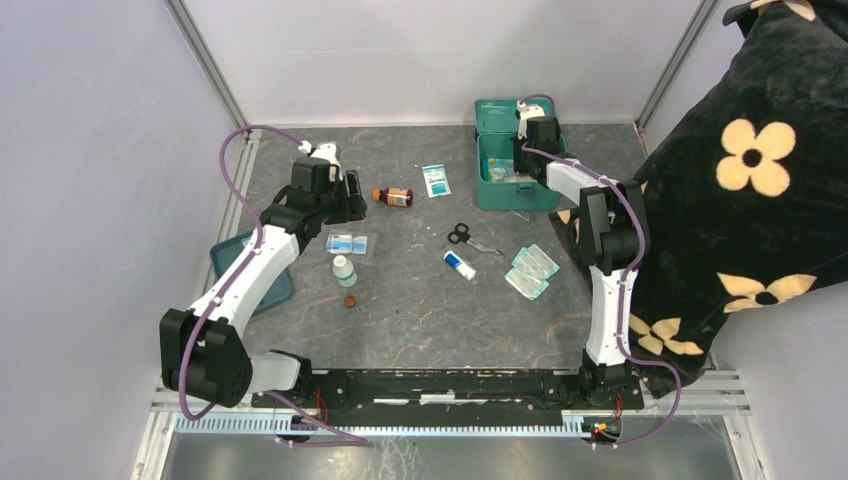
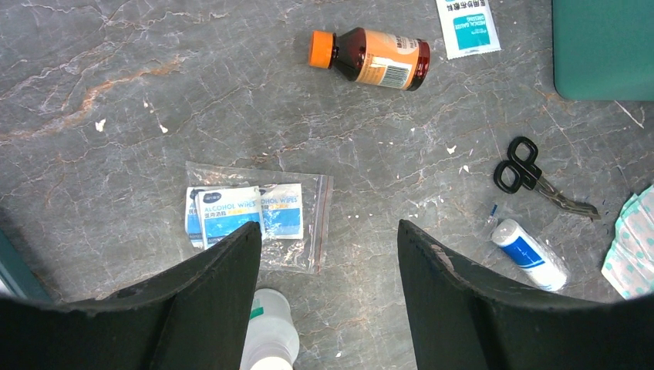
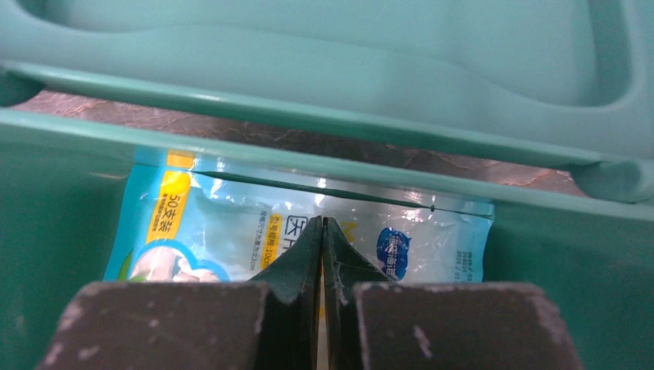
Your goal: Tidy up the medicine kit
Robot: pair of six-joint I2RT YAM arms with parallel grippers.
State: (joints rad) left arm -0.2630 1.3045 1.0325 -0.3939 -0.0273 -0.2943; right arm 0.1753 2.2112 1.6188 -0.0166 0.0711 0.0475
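The teal medicine kit (image 1: 490, 200) stands open at the back right, its lid raised; a corner of it (image 2: 601, 46) shows in the left wrist view. My right gripper (image 1: 523, 162) reaches inside it, past the rim (image 3: 308, 158). Its jaws (image 3: 322, 220) are shut, tips against a light-blue plastic packet (image 3: 208, 223) lying in the kit. I cannot tell whether a fold is pinched. My left gripper (image 1: 350, 195) hangs open (image 2: 328, 227) above the table, over a bag of alcohol wipes (image 2: 254, 220) and a white bottle (image 2: 270, 335).
On the table lie a brown bottle with orange cap (image 1: 393, 196), a gauze packet (image 1: 435, 180), black scissors (image 1: 470, 238), a blue-white tube (image 1: 459, 265), dotted teal packets (image 1: 530, 270) and a small orange cap (image 1: 350, 301). A teal tray (image 1: 235, 262) sits left. A flowered blanket (image 1: 740, 180) hangs right.
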